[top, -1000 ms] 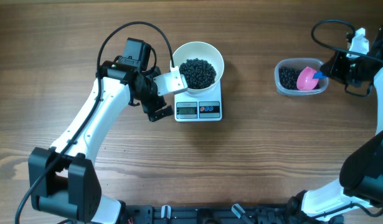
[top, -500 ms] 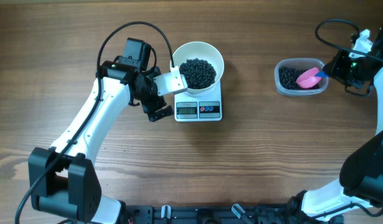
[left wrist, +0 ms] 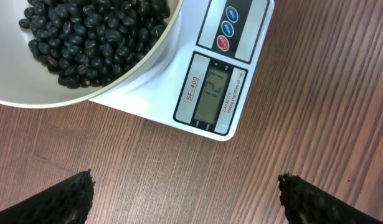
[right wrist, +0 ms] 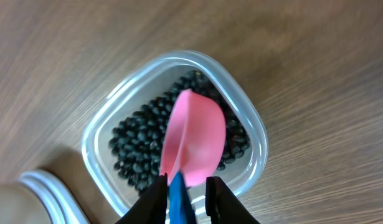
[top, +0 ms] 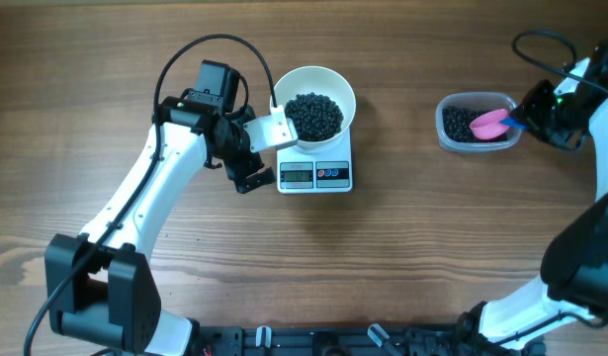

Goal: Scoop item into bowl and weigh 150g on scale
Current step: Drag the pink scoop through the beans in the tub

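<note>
Left fingers [top: 258,156] spread wide & gripping nothing, parked just left of the scale [top: 315,175], w/ the white camera mount beside the rim of the bowl [top: 287,87]. In the left wrist view their dark fingertips [left wrist: 57,200] sit at both lower corners w/ bare wooden worktop [left wrist: 179,168] btwn them. Right fingers [top: 532,113] closed on the blue handle [right wrist: 179,198] of the pink scoop [right wrist: 194,140], pinching it from both sides. Scoop's cup hangs tilted over the clear plastic tub [right wrist: 256,134] at the worktop's right end; can't tell if it touches what lies below. Tub holds a loose layer of black beans [right wrist: 135,146], seen mostly left of & under the scoop. Bowl is glossy white & sits on the scale's platform, covering most of it; a heap of the same black beans fills its middle, w/ white wall showing all round. Scale's front strip sticks out from under the bowl on the robot's side: grey LCD display [left wrist: 213,96] showing digits, too skewed to read for sure, "SF-400" printed beside it, & three small round buttons [left wrist: 227,29], two blue & one red, next to the display. Bowl + scale stand well apart from the tub, bare wood btwn. Black cable [top: 200,49] loops above the left arm.
</note>
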`<control>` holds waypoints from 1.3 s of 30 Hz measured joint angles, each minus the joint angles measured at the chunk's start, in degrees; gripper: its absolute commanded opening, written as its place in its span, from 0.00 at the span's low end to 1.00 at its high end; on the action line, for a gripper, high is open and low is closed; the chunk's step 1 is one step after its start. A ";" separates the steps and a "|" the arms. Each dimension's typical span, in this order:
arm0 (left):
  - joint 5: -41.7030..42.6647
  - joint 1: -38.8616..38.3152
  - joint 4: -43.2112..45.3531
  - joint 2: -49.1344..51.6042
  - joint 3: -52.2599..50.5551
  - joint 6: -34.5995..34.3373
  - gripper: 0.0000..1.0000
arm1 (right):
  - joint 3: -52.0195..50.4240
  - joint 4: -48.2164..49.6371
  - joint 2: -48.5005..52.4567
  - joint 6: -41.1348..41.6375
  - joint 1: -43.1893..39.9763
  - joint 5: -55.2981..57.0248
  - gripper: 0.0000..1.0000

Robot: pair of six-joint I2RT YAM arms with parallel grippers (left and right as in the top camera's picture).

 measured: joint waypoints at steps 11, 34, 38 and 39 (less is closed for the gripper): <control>0.00 0.00 0.00 0.00 0.00 0.00 1.00 | -0.33 0.66 1.88 7.87 0.00 -0.02 0.24; 0.00 0.00 0.00 0.00 0.00 0.00 1.00 | -0.33 2.03 1.88 16.04 0.00 -5.62 0.18; 0.00 0.00 -0.02 0.00 0.00 0.00 1.00 | -0.33 3.69 1.88 17.66 0.00 -5.62 0.09; 0.00 0.00 0.00 0.00 0.00 0.00 1.00 | -0.33 4.02 1.88 18.38 0.00 -5.62 0.08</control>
